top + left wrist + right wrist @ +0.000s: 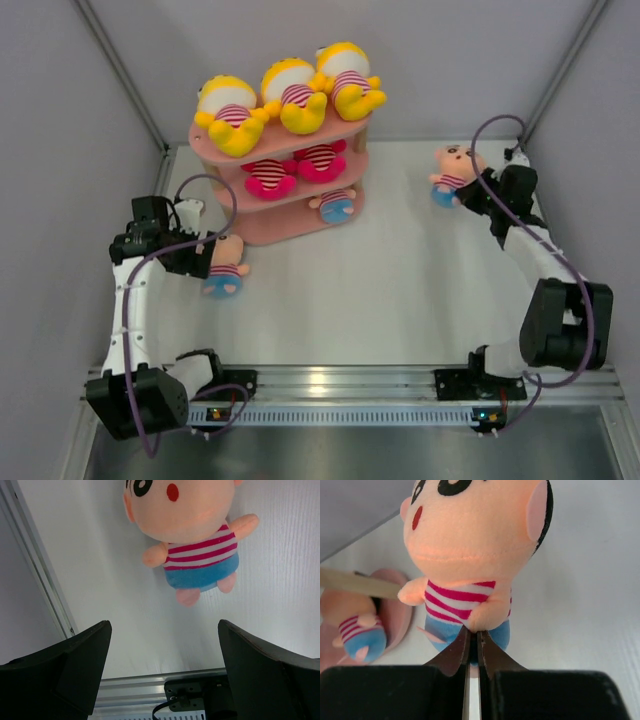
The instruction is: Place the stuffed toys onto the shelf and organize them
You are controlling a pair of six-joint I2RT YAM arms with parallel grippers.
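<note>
Progress is judged to be well past halfway: six plush dolls are seen on the pink shelf, and two are not yet placed. Three yellow dolls are lined up on the top board, two red-bottomed dolls are laid on the middle board, and one blue-bottomed doll is set at the right end of the lowest board. Of the two left, the left doll is lying face up on the white table in front of the shelf's left end, just beyond the left gripper, whose fingers are spread wide with nothing between them. The right doll is found at the table's right rear, well apart from the shelf, and its blue bottom is pinched by the right gripper, whose fingers are closed on the fabric almost tip to tip. The dolls are made of short, soft pile, with rounded oversized heads, stubby limbs and red-and-white striped shirts; easy squashing under a grip is expected. The shelf is built of oval pink boards on pale wooden posts, and the table is finished in a matte, faintly ribbed white.
</note>
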